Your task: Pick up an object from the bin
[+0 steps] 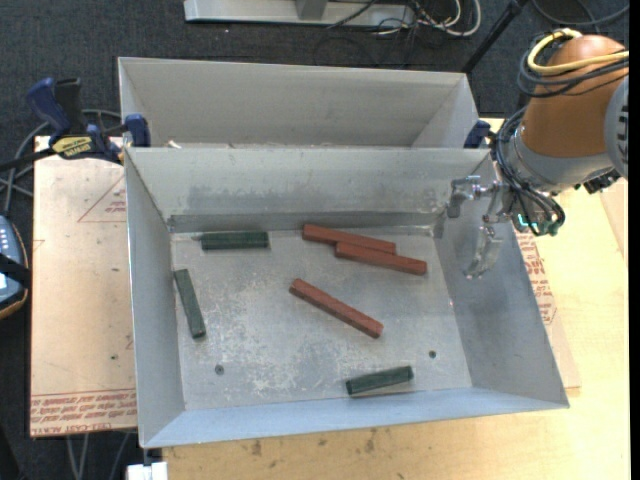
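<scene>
Hovering at the right wall of bin, tool, grip state unclear, nearest two slim red-brown bars

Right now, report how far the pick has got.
Done: nothing lifted yet. The three red-brown bars and three dark green bars all lie on the floor of the bin. In hand: the claw hangs by the bin's right wall, apart from every bar; the nearest red-brown bar lies to its left in the view. Left: move over a bar, grip it, lift it out.
</scene>
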